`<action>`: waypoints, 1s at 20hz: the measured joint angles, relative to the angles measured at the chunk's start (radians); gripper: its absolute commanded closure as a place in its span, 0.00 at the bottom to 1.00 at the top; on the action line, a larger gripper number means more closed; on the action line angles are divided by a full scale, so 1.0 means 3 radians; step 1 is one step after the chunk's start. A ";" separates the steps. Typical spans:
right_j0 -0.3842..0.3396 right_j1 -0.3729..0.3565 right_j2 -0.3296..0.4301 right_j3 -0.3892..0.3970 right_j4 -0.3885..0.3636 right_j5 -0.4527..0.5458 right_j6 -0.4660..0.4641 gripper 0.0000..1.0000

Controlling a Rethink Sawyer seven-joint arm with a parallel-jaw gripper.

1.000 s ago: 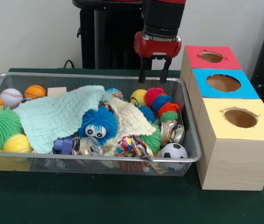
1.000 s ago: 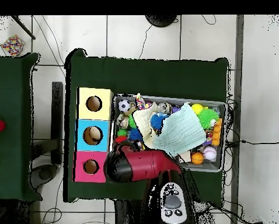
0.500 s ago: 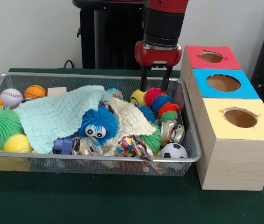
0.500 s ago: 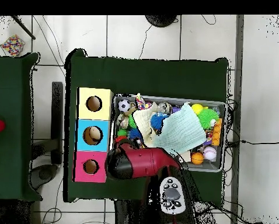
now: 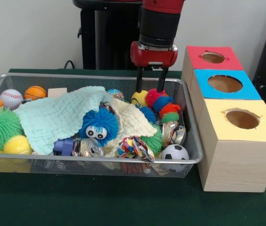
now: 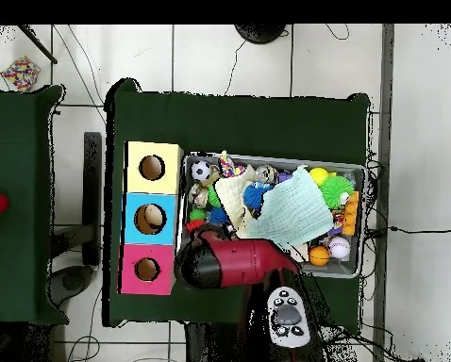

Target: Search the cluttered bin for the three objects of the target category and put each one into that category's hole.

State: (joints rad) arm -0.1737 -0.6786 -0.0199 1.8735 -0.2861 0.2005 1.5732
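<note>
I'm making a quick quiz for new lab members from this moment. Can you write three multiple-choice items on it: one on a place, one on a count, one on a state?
1. Where does the gripper hang?
A. Over the yellow-topped box
B. Over the far right part of the wire bin, above the colourful spiky toy
C. Outside the bin, over the green cloth

2. How many boxes with round holes stand beside the bin?
A. Two
B. Three
C. Five

3. How does the blue fuzzy puffball lie?
A. Held in the gripper
B. Inside the red hole
C. In the bin, eyes showing, partly under the mint cloth

Answers:
1 B: the open gripper points down at that spot.
2 B: red, blue and yellow tops stand in a row.
3 C: it rests among the clutter, untouched.
</note>
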 measured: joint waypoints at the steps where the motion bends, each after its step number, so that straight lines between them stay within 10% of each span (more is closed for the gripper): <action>1: -0.0012 -0.0003 0.0000 0.0000 0.0000 0.0000 0.0000 0.00; 20: 0.0052 -0.0207 -0.0271 0.0067 0.0000 0.0047 0.0000 0.00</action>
State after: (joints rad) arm -0.1580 -0.7406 -0.1013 1.8938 -0.2861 0.2147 1.5732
